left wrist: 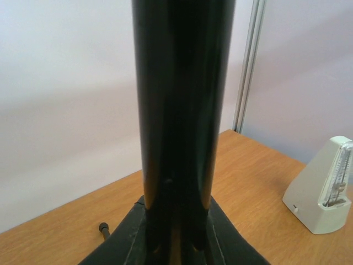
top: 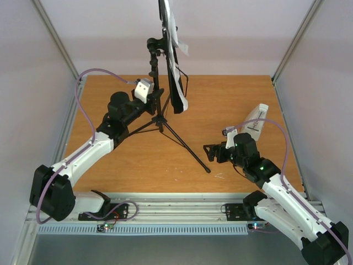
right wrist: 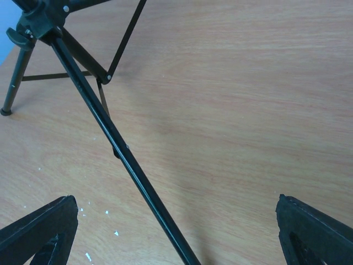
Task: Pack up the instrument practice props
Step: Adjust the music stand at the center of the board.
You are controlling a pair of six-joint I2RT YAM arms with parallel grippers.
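Observation:
The black tripod music stand stands upright mid-table, its desk edge-on to the camera. White sheet-music pages rest on the desk. My left gripper is shut on the stand's centre pole just above the tripod hub; my fingers press against both sides. My right gripper is wide open low over the table, by the foot of the front-right tripod leg, which lies below and beyond its fingers. The pale wedge metronome stands at the right, also in the left wrist view.
The wooden table is enclosed by white walls with metal corner posts. Small white specks lie on the wood near my right gripper. A metal rail runs along the near edge.

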